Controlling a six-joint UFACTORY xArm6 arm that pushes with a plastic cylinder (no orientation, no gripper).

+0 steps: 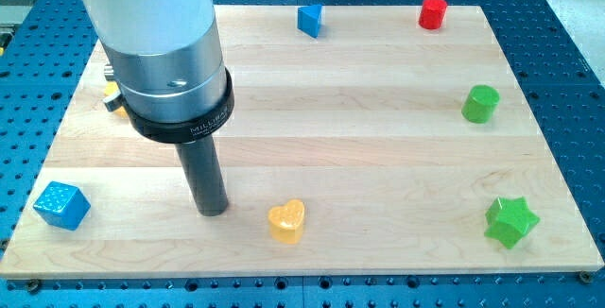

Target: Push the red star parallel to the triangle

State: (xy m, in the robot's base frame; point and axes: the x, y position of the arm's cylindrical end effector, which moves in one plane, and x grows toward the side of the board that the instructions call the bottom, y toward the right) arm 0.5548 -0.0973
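Observation:
My tip (213, 210) rests on the board at the lower left, between a blue cube (61, 204) to its left and a yellow heart (286, 221) to its right, touching neither. A red block (433, 12) stands at the top right; it looks rounded and I cannot make out star points. A blue block (309, 20), which looks like a triangle, stands at the top middle. The arm's wide body hides the upper left of the board.
A green cylinder (480, 103) stands at the right edge and a green star (511, 221) at the lower right. A bit of a yellow block (112, 94) shows behind the arm at the left. The wooden board (378, 157) ends close below the heart.

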